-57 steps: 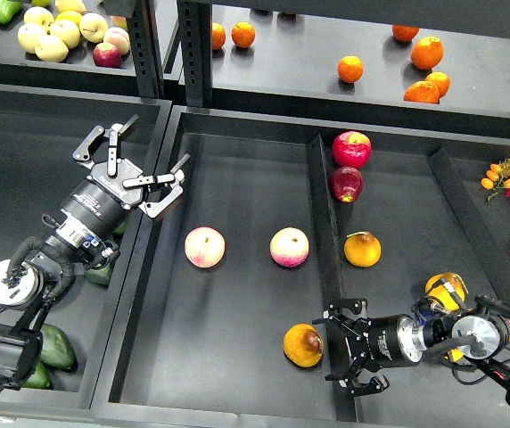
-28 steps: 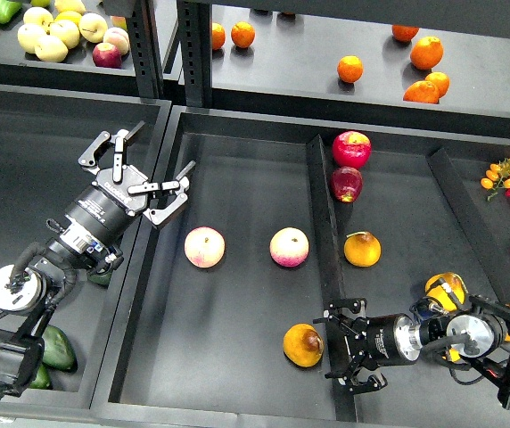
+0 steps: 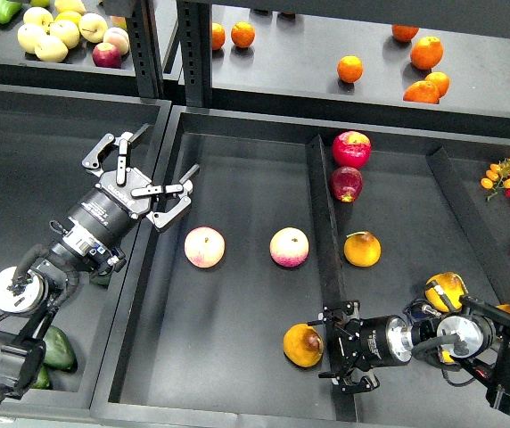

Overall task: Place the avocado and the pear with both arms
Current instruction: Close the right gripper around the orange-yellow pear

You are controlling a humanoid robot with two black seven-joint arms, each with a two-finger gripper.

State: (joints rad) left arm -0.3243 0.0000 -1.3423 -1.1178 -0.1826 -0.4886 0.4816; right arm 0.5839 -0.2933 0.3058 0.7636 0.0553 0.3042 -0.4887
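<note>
Your right gripper (image 3: 342, 351) has its fingers spread and empty just beside the roundish yellow-orange pear with a brown blotch (image 3: 302, 345) lying in the middle bin, likely about to grasp it, while your left gripper (image 3: 148, 178), also spread empty, hovers above the divider; the avocado I cannot pick out.

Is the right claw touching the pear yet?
Cannot tell. In the head view the right claw sits open right beside the pear, with no plain gap or contact visible.

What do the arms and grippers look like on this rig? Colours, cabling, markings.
Both arms are black with silver round joint caps and loose black cables. The left gripper has black skeletal two-finger linkages on a cylindrical wrist with small white lettering. The right gripper matches; yellow shows near its silver joint.
</note>
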